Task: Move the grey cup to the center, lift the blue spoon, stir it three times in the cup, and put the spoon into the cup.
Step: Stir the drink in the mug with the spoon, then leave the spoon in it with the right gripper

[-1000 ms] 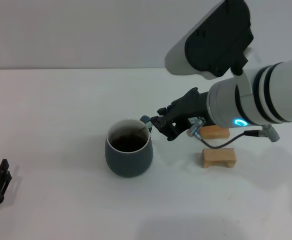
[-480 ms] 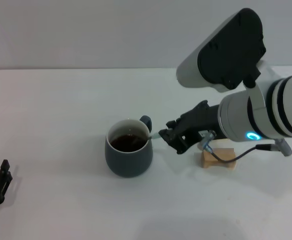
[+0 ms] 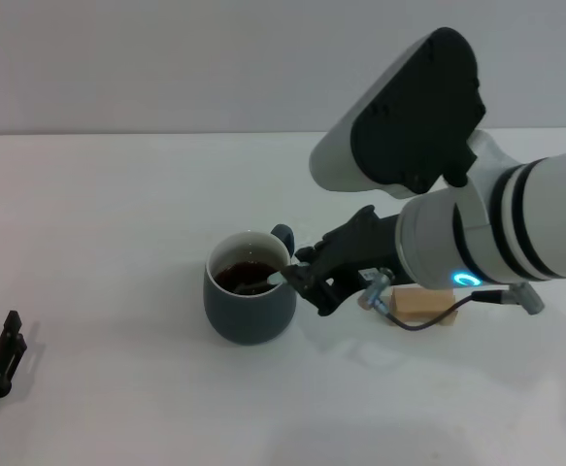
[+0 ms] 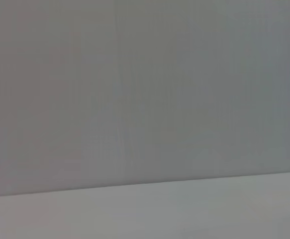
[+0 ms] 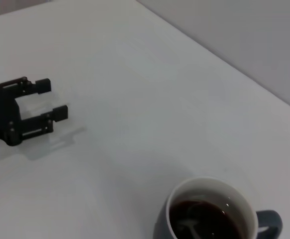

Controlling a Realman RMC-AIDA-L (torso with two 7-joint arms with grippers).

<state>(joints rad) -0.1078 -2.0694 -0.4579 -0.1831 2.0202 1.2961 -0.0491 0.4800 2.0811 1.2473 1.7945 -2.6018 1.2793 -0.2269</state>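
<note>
The grey cup (image 3: 249,309) stands on the white table near the middle, its handle toward the back right, with dark liquid inside. My right gripper (image 3: 300,279) is just right of the cup's rim and is shut on the blue spoon (image 3: 269,282), whose metal bowl dips into the liquid. The right wrist view shows the cup (image 5: 160,228) from above with the spoon's bowl (image 5: 190,225) in the liquid. My left gripper (image 3: 13,335) is parked at the table's front left; in the right wrist view the left gripper (image 5: 52,99) is open and empty.
A tan wooden block (image 3: 421,306) lies right of the cup, partly hidden under my right forearm (image 3: 477,243). The left wrist view shows only a blank wall and the table edge.
My right gripper has swung away from the cup's handle side and back toward the rim, nearer the front, and the spoon has moved round in the liquid. The cup and left arm have not moved.
</note>
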